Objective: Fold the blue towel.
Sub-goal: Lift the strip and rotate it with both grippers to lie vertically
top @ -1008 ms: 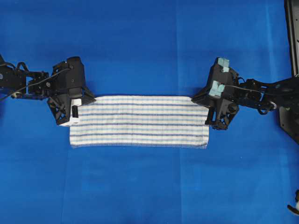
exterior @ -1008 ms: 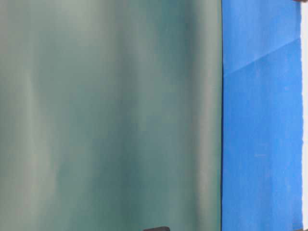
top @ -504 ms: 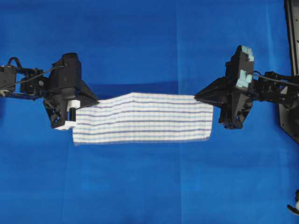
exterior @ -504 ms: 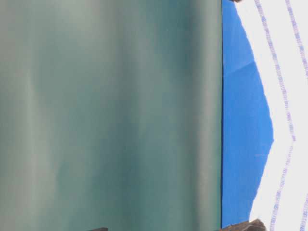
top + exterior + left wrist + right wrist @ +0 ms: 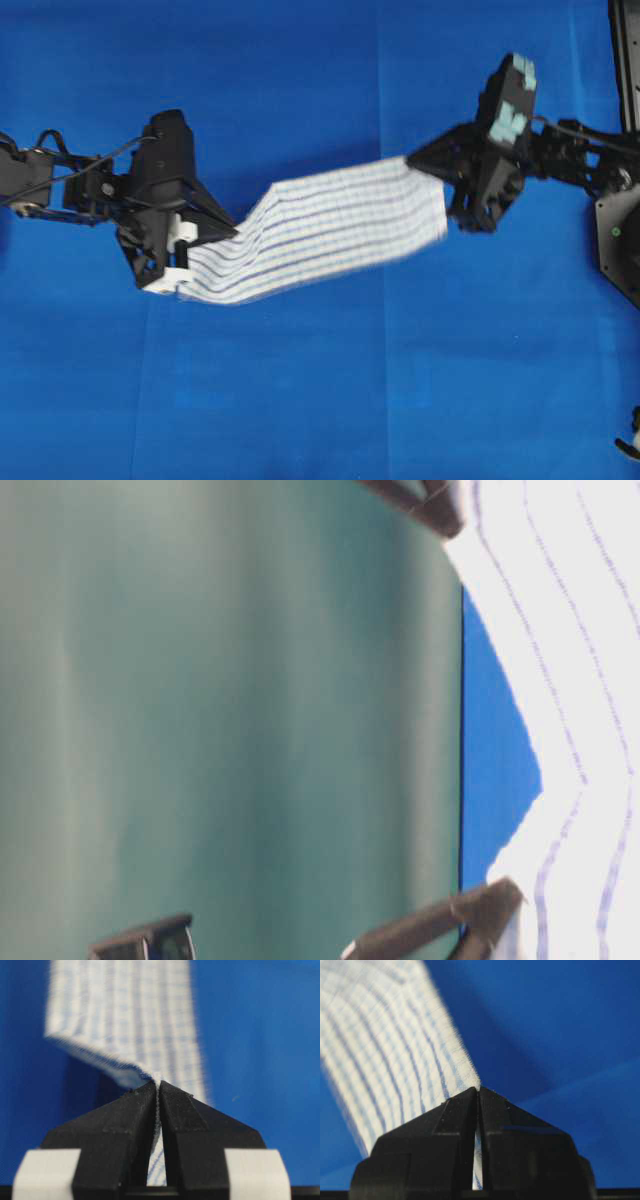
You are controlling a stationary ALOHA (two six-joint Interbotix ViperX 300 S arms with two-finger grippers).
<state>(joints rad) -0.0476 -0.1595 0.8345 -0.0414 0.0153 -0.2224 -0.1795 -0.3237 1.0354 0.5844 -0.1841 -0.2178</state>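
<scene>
1. In the overhead view, the blue-striped white towel (image 5: 320, 232) was seen stretched between the two arms and lifted off the blue-covered desk (image 5: 320, 400), slanting from lower left to upper right. Its left end was clamped in the left end effector (image 5: 215, 232), and its right end in the right end effector (image 5: 425, 165). The cloth's lower right corner was blurred. A dark shadow lay on the desk covering behind the towel.

2. In the table-level view, which appeared turned on its side, most of the picture was filled by a blurred grey-green surface (image 5: 230, 720). The towel (image 5: 580, 680) was seen at the right edge as white cloth with thin blue stripes, with a strip of the blue covering (image 5: 495, 760) beside it. Dark end effector parts were seen at the top and bottom edges; which arm each belonged to could not be told.

3. In the left wrist view, the left end effector (image 5: 158, 1091) was closed, with a thin edge of towel (image 5: 125, 1015) pinched between its black fingers (image 5: 125, 1125). The cloth ran away from it above the desk.

4. In the right wrist view, the right end effector (image 5: 478, 1091) was likewise closed on the towel's (image 5: 385, 1055) edge, the cloth extending up and to the left.
</scene>
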